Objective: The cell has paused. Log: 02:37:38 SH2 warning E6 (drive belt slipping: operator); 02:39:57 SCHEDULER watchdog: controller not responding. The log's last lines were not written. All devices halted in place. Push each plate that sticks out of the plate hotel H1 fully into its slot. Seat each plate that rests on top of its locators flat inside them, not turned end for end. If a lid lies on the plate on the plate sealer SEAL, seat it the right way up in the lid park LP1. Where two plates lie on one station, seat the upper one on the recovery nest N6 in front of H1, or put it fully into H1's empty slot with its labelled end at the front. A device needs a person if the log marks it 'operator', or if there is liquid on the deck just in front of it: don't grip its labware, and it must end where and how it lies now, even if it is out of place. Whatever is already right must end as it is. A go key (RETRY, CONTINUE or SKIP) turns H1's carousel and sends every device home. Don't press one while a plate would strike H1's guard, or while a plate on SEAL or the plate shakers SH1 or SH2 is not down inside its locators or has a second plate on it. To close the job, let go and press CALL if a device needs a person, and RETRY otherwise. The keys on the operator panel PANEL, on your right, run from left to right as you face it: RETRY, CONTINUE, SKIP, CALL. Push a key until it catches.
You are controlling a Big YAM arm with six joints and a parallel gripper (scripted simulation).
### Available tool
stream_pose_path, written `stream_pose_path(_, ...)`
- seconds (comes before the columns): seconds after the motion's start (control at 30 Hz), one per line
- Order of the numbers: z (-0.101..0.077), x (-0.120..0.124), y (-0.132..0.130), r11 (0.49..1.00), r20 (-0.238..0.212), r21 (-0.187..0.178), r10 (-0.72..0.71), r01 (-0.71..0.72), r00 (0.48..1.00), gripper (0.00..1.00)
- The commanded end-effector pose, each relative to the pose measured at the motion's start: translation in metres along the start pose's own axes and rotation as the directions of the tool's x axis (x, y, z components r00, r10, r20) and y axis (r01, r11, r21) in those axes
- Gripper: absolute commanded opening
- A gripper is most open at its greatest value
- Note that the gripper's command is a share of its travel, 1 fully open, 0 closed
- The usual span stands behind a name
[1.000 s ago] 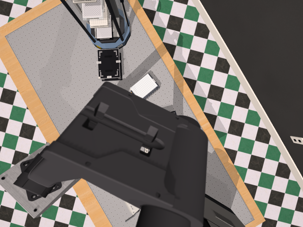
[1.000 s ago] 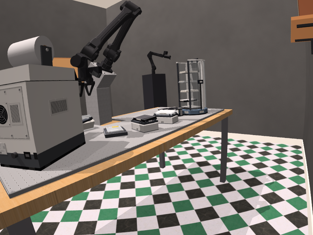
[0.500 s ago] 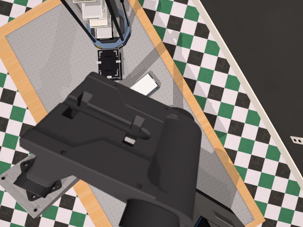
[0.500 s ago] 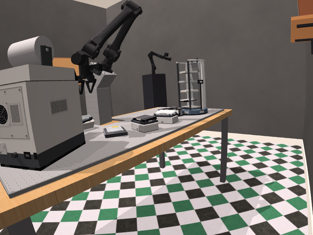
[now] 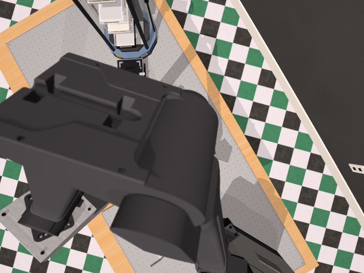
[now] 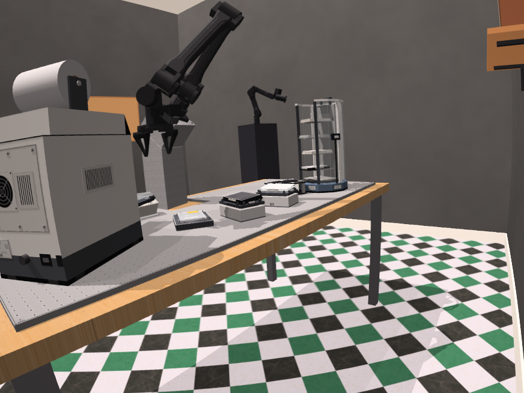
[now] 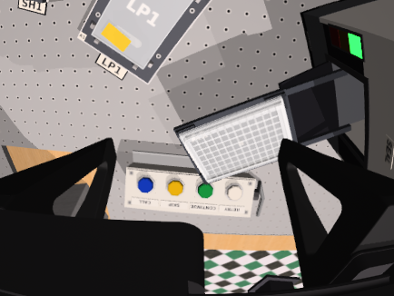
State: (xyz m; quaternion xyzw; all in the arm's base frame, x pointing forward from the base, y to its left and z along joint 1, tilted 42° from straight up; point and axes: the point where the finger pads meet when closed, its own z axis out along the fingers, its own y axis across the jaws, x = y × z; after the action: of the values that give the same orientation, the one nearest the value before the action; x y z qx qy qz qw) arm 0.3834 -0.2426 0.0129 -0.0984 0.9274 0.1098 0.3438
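Note:
My gripper (image 7: 197,147) (image 6: 155,143) is open and empty, high above the deck. In the wrist view, the operator panel PANEL (image 7: 192,191) lies below it with a blue (image 7: 145,185), a yellow (image 7: 175,187), a green (image 7: 205,191) and a white key (image 7: 234,192). A white plate (image 7: 238,139) lies on the tray of the sealer SEAL (image 7: 347,72), with no lid on it. The lid park LP1 (image 7: 148,12) holds a grey lid with a yellow label. The hotel H1 (image 5: 126,26) stands at the far end with several plates. The black nest N6 (image 5: 130,66) in front of it is empty.
The big grey sealer body (image 6: 63,190) stands at the near end of the table. Two shakers stand mid-table, one with a dark plate (image 6: 241,204) and one with a white plate (image 6: 277,192). My arm hides most of the deck in the top view.

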Motion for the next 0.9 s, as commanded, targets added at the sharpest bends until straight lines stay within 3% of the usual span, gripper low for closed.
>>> stream_pose_path(0.0,-0.003,-0.015,0.01,0.979,0.009,0.018,0.201,-0.201,0.98,1.0)
stream_pose_path(0.17,-0.003,-0.022,0.016,0.954,0.011,0.017,0.298,-0.298,0.955,1.0)
stream_pose_path(0.43,-0.002,-0.043,0.034,0.847,0.016,0.012,0.532,-0.532,0.847,1.0)
stream_pose_path(0.87,-0.004,-0.073,0.057,0.842,0.007,0.009,0.539,-0.539,0.842,1.0)
